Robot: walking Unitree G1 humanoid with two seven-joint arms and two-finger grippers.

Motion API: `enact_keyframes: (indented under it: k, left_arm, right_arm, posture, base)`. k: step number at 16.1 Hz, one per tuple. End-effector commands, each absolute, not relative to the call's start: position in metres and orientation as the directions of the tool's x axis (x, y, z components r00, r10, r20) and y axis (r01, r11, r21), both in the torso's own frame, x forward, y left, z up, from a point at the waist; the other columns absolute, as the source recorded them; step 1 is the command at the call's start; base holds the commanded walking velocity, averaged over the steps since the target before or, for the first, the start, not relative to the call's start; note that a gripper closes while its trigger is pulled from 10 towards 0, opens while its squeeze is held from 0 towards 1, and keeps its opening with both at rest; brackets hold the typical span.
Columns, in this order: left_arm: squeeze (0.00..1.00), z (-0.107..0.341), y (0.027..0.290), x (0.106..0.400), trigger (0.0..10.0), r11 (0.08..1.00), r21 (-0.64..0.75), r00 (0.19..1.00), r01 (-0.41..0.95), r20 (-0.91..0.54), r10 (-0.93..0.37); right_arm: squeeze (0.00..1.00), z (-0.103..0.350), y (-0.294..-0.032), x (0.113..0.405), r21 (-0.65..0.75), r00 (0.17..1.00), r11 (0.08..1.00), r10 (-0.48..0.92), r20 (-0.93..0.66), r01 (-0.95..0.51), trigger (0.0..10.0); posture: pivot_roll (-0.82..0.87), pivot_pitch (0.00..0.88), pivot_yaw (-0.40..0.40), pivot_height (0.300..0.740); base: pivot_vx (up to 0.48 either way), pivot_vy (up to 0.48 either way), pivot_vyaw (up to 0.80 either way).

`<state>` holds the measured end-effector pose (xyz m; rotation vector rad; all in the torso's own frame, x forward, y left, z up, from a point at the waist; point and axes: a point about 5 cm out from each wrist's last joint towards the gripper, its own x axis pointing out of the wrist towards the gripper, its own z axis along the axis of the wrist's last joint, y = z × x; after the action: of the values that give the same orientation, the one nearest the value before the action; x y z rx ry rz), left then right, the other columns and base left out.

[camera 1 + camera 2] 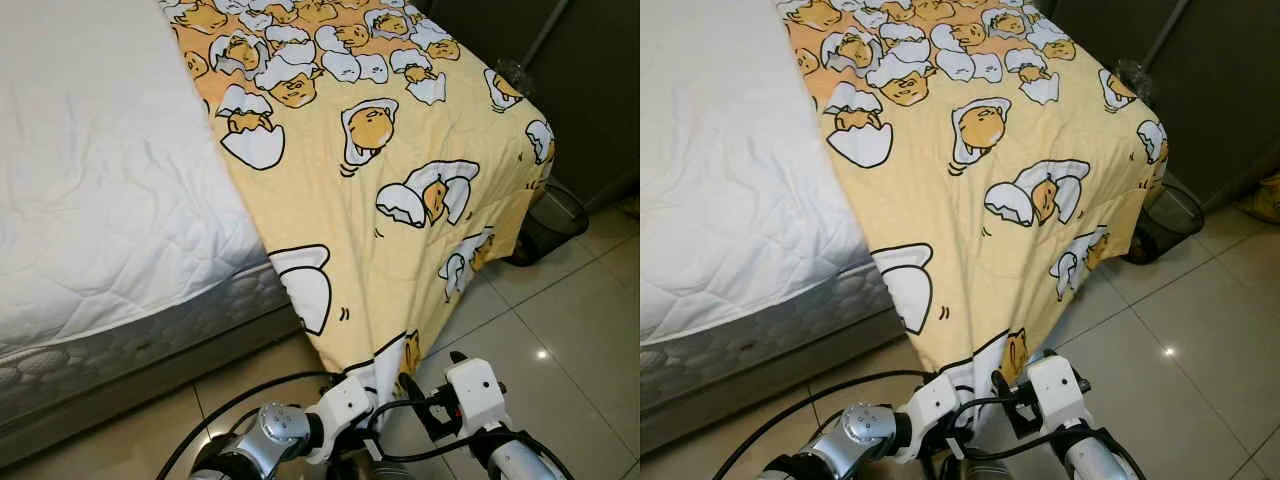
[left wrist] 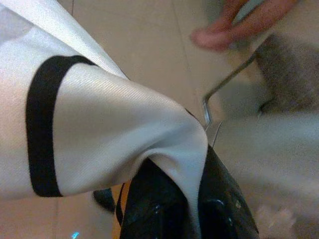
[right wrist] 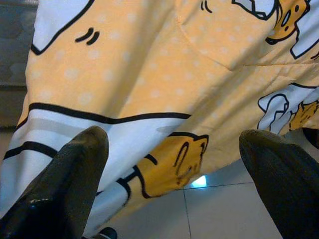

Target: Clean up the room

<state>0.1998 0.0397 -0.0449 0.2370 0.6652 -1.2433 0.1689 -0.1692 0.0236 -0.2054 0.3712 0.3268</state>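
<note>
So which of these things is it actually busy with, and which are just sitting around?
Busy with:
- yellow cartoon blanket, draped over the bed's corner
- left gripper, fingers pinching the blanket's bottom edge
- right gripper, fingers open beside that edge
- bed mattress

Just sitting around:
- black mesh bin
- a person's bare foot

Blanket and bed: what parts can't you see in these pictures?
- Mattress top under the yellow blanket: covered by it, both eye views.
- Black wire bin: its near side sits behind the blanket's corner, so what's inside is hidden.
- Left gripper tips: wrapped in blanket cloth, left wrist view.
- A person's bare foot and leg: blurred, cut off by the top edge.
</note>
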Motion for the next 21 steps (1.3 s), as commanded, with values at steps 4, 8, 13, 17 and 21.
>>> enact_keyframes:
  k: [4,8,13,17,21]
  left_arm:
    - [0.00,-0.050,0.031,0.180,10.0,0.286,-0.344,0.061,0.894,-0.538,-0.841]
    - [1.00,-0.044,0.025,0.191,10.0,0.345,-0.268,0.164,0.900,-0.526,-0.835]
    - [1.00,-0.029,0.068,0.226,10.0,0.449,-0.110,0.337,0.887,-0.512,-0.790]
    - [1.00,-0.010,0.116,0.266,10.0,0.707,0.052,0.638,0.705,-0.483,-0.600]
    - [1.00,0.018,0.166,0.301,10.0,0.949,0.157,0.917,0.272,-0.342,-0.206]
  right_arm:
    - [0.00,0.020,-0.175,0.163,-0.148,0.869,0.923,0.268,-0.415,-0.356,10.0]
    - [0.00,0.021,-0.177,0.167,-0.157,0.875,0.923,0.264,-0.406,-0.352,10.0]
    - [0.00,0.023,-0.180,0.184,-0.164,0.898,0.935,0.237,-0.371,-0.315,10.0]
    - [0.00,0.039,-0.173,0.215,-0.165,0.942,0.951,0.212,-0.258,-0.260,10.0]
    - [0.00,0.079,-0.171,0.252,-0.125,0.995,0.987,0.096,-0.023,-0.098,10.0]
  posture:
    - [-0.14,0.151,-0.121,0.732]
    - [-0.14,0.140,-0.120,0.732]
    - [-0.11,0.098,-0.101,0.732]
    - [-0.07,0.041,-0.071,0.732]
    - [-0.02,0.000,-0.018,0.732]
  base:
    - [0.000,0.000,0.00]
    - [0.000,0.000,0.00]
    - [0.000,0.000,0.00]
    - [0.000,0.000,0.00]
    - [0.000,0.000,0.00]
